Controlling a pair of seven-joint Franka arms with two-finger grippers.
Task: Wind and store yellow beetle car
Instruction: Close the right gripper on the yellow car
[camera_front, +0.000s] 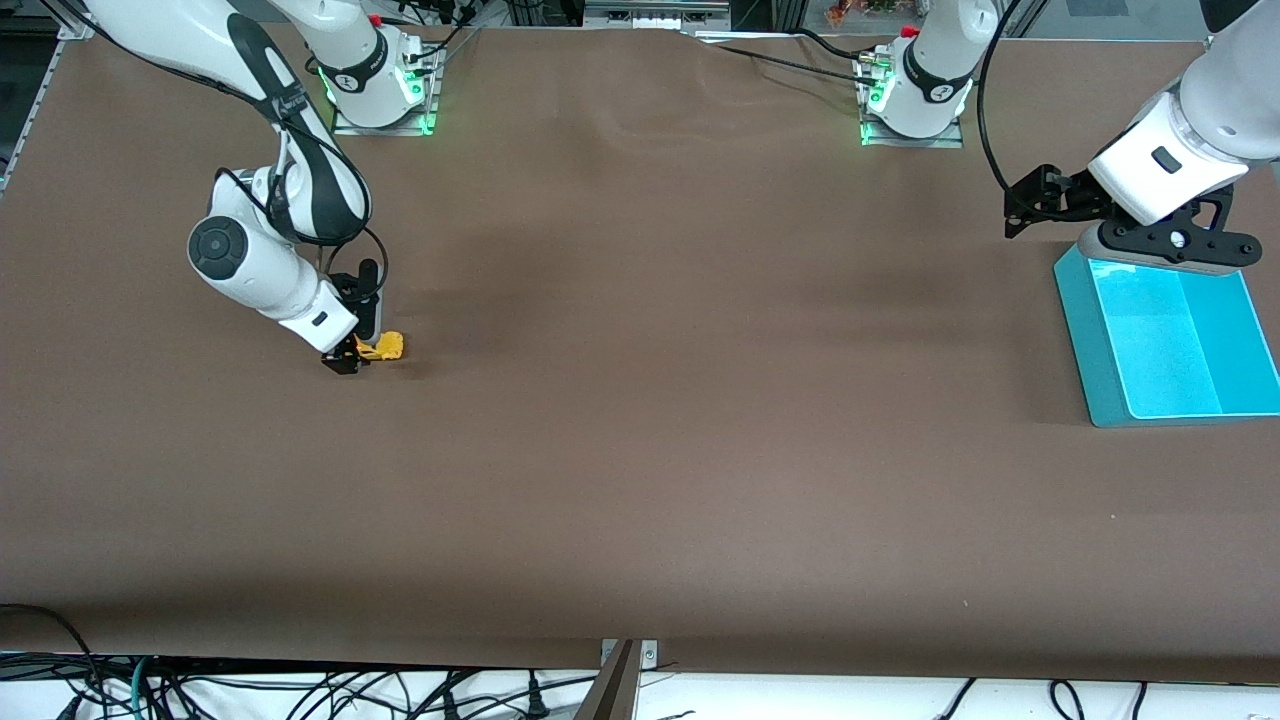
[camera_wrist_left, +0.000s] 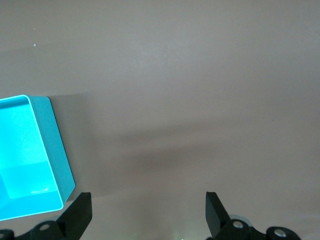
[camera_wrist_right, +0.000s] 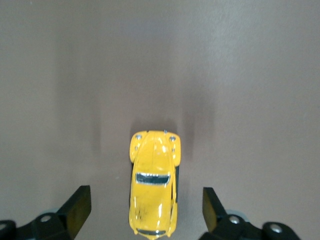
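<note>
Yellow beetle car (camera_wrist_right: 153, 185): tiny bright yellow toy with a rounded body and dark windows, on the brown table cover (camera_front: 640, 480) toward the right arm's end, wheels down, below the right gripper's fingers, touching neither.
Right gripper (camera_front: 350, 358): low over the car, jaws spread wide, a clear gap on each side of the car in the right wrist view; nothing gripped.
Right fingers (camera_wrist_right: 77, 207): black, one on each side of the car's rear half in the right wrist view.
Left gripper (camera_front: 1165, 240): up in the air over the edge of the bin that lies farthest from the front camera, jaws wide apart, holding nothing; this arm waits.
Left fingers (camera_wrist_left: 80, 212): black; only bare table cover shows between them in the left wrist view.
Bin (camera_front: 1090, 330): turquoise rectangular plastic tray with sloped walls, at the left arm's end of the table, well apart from the car; nothing inside.
Obstructions: only bare cover lies between car and bin; the right arm's wrist hides part of the car in the front view.
Counts: one car, one bin, two arms, two grippers.
Bases (camera_front: 380, 90): two white arm bases with green lights along the table edge farthest from the front camera.
</note>
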